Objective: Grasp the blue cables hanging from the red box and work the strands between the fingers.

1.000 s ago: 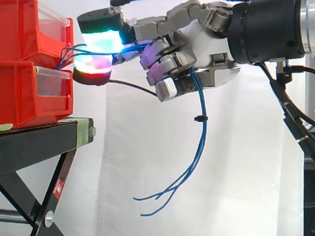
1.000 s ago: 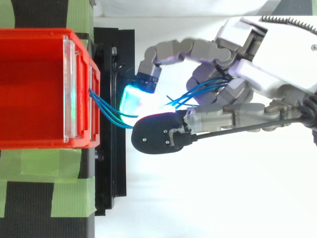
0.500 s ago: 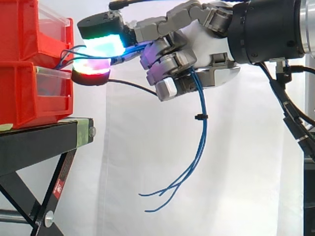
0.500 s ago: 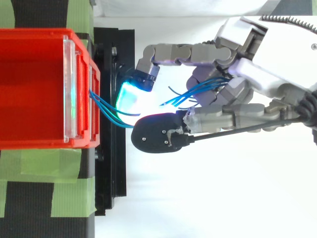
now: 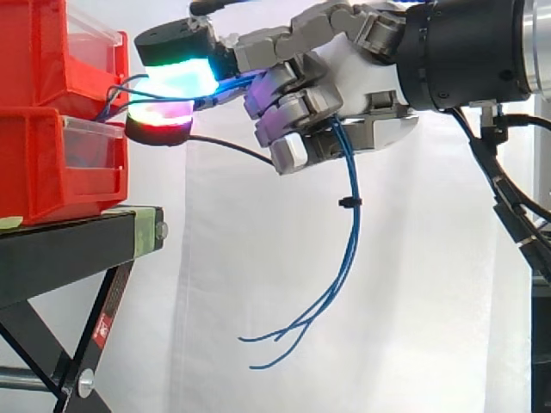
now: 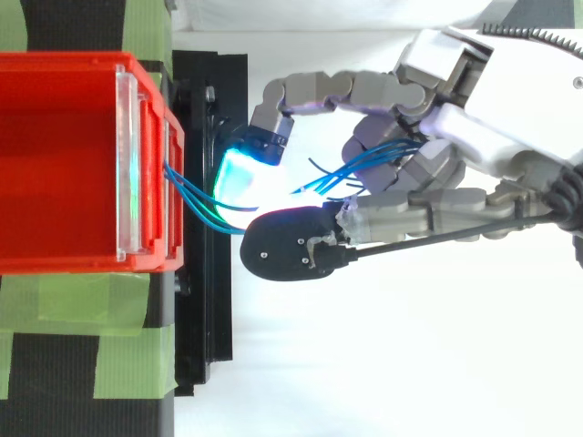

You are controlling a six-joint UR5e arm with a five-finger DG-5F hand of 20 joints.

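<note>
Blue cables (image 5: 349,232) come out of the front of the lower red box, run through my hand (image 5: 344,77) and hang down below it, ends curling near the bottom. In the top view the blue cables (image 6: 196,205) leave the red box (image 6: 64,155) and pass between two glowing fingertips (image 6: 241,177). My hand (image 6: 455,137) is shut on the strands: two pads pinch them close to the box, glowing green-cyan above and red below, and the other fingers curl round them further back.
A second red box (image 5: 52,163) sits on top of the first, which is on a black stand (image 5: 77,241) with green tape (image 6: 127,300). A white curtain hangs behind. A small black tie (image 5: 343,203) binds the hanging strands.
The upper pinching finger has shifted slightly over the strands, and the hanging cable ends have swung a little. The arm has stayed in place.
</note>
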